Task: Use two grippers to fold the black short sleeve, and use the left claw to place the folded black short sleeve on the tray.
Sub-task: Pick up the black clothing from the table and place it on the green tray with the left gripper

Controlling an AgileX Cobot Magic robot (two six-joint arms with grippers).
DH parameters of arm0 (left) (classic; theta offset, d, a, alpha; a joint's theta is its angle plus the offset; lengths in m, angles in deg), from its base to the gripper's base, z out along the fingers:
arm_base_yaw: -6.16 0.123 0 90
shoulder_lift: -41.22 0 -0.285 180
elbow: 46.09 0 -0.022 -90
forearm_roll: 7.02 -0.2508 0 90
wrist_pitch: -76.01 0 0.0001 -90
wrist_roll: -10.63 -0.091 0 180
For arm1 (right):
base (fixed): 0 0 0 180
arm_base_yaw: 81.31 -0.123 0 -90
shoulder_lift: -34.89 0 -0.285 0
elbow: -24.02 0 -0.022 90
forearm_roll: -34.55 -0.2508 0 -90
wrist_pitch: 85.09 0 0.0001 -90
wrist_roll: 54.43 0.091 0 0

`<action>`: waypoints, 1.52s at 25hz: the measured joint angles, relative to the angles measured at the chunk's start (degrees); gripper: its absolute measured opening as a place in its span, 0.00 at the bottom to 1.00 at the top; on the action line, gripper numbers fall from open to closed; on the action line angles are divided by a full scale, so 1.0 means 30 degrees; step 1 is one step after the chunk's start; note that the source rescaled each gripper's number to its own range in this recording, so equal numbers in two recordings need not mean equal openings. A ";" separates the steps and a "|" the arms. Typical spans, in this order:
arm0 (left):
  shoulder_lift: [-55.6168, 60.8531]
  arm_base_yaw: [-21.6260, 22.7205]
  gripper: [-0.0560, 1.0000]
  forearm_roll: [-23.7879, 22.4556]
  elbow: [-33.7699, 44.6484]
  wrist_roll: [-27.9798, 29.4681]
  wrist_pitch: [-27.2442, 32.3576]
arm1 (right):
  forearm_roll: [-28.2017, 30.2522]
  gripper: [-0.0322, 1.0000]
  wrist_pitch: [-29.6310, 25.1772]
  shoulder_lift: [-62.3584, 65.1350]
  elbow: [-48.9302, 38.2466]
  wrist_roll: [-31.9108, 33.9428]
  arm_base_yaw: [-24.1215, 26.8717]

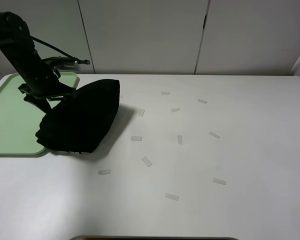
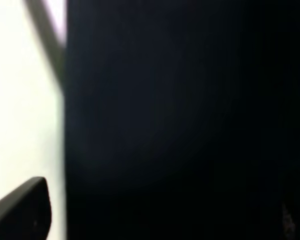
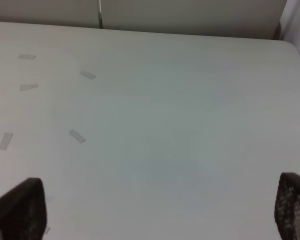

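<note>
The black short sleeve (image 1: 80,117), folded into a plain dark bundle, is held up by the left claw at about ten o'clock above the white table (image 1: 215,165). Its left end overlaps the right edge of the light green tray (image 1: 10,120), while most of the bundle hangs above the table beside the tray. The tray sits at the table's nine o'clock edge, its rounded rim showing at the near corner.

The left claw (image 1: 40,97) reaches down from the eleven o'clock corner to the bundle's upper left end, over the tray's right side. From the high camera its fingers merge with the dark cloth, so I cannot tell how wide they stand or how they grip the fabric. The left wrist camera is filled almost wholly by black cloth (image 2: 190,125) pressed close to the lens, with one dark fingertip (image 2: 20,210) showing against pale surface; that view does not settle the grip either.

The right gripper (image 3: 155,215) is out of the high camera's view. Its wrist camera shows both fingertips (image 3: 17,210) spread far apart over bare table, holding nothing.

Small strips of clear tape (image 1: 136,138) lie scattered across the table from the centre toward three o'clock, well apart from the shirt except for the one just beside its right edge.
</note>
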 joint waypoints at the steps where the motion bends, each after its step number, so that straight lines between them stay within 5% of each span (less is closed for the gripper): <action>1: -0.0302 -0.0168 0.90 0.0272 0.0000 -0.0255 -0.0310 | 0.0000 1.00 0.0000 0.0000 0.0000 0.0000 0.0000; 9: -0.1139 -0.1371 0.86 0.0806 0.0000 -0.0904 -0.1833 | 0.0000 1.00 0.0000 0.0000 0.0000 0.0000 0.0000; 22: -0.1139 -0.1481 0.23 0.0681 0.0000 -0.0904 -0.2041 | 0.0000 1.00 0.0000 0.0000 0.0000 0.0000 0.0000; 29: -0.0370 -0.0565 0.21 0.0566 0.0000 -0.0904 -0.1360 | 0.0000 1.00 0.0000 0.0000 0.0000 0.0000 0.0000; 38: 0.0575 0.1639 0.21 -0.1573 -0.0213 -0.0904 0.0370 | 0.0000 1.00 0.0000 0.0000 0.0000 0.0000 0.0000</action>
